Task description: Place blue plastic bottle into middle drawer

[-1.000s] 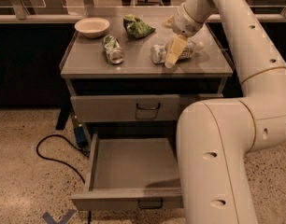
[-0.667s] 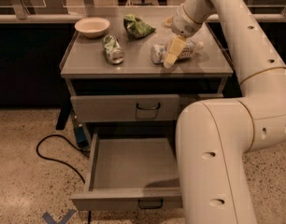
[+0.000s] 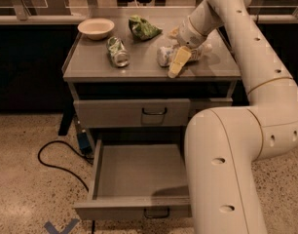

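The blue plastic bottle (image 3: 163,55) lies on its side on the table (image 3: 90,58), the pincer (image 3: 176,67) down against it; whether it grips, I cannot tell. The middle drawer (image 3: 139,175) stands open, empty: lifting and placing appear left.

Colours here: the surface (image 3: 90,65) and the open middle drawer (image 3: 139,175) are flat grey, with a dark handle. The blue plastic bottle (image 3: 164,56) looks clear with a pale bluish-white label. The end effector (image 3: 176,58) right over it is pale yellow — the arm (image 3: 222,179) is off-white. The can (image 3: 118,51) is green and silver, the snack bag (image 3: 143,27) green, the bowl (image 3: 95,27) cream. The floor (image 3: 22,189) is speckled beige with a blue tape cross (image 3: 61,226).
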Available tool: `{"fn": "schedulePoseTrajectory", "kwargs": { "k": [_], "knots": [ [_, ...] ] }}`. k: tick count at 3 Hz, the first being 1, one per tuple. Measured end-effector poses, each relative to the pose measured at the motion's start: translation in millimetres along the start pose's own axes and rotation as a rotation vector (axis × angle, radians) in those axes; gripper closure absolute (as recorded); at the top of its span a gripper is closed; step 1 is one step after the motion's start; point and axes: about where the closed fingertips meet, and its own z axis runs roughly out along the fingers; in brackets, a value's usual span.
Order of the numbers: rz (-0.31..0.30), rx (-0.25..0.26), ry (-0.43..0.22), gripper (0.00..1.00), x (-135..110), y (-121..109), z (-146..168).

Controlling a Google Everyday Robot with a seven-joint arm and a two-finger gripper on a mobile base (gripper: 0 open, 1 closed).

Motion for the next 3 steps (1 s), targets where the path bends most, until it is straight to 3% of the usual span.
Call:
{"fn": "schedulePoseTrajectory", "kwargs": {
  "k": [1,3],
  "knots": [
    [0.0,0.0,0.0,0.19,0.0,0.0,0.0],
    [0.0,0.0,0.0,0.65,0.0,0.0,0.0]
  ]
}}
